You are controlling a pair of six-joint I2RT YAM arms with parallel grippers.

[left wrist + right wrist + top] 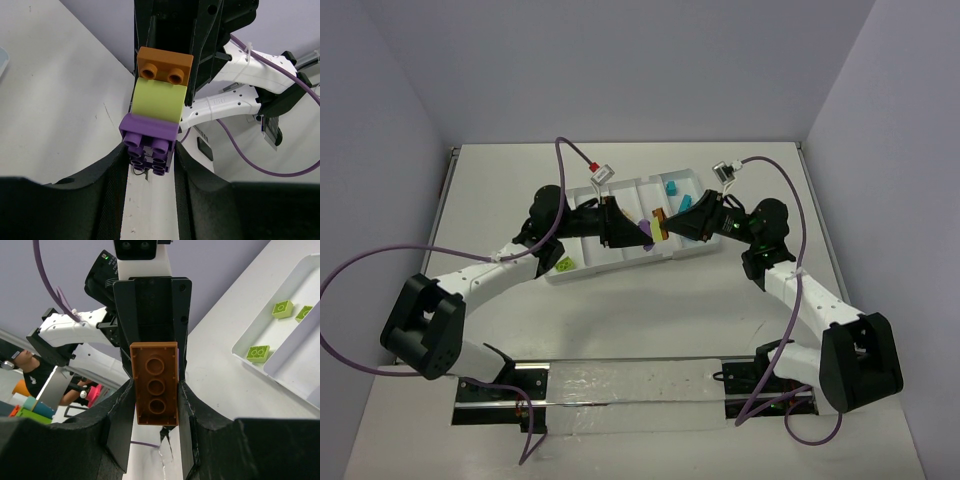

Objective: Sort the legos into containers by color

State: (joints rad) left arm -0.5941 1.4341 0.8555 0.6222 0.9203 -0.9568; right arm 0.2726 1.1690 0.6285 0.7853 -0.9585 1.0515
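Joined stack of three small plastic toy bricks: purple brick (150,142), lime green brick (157,100), orange-brown brick (155,385). It is held above the white plastic compartment tray (632,188). Left gripper (150,150) clamps the purple brick. Right gripper (156,390) clamps the orange-brown brick.

**Pale table with a single white tray lying past its middle**

The table (490,200) is a flat off-white top with a thin rim along its far edge. A white tray (610,268) lies directly on it, about midway between the left and right edges. The tray is nearer the far edge than the near one and sits slightly askew. A shiny strip (630,385) runs along the near edge, with the left arm's base (505,378) and the right arm's base (765,375) at its ends. A purple cable (810,436) trails on the top by the near right corner.
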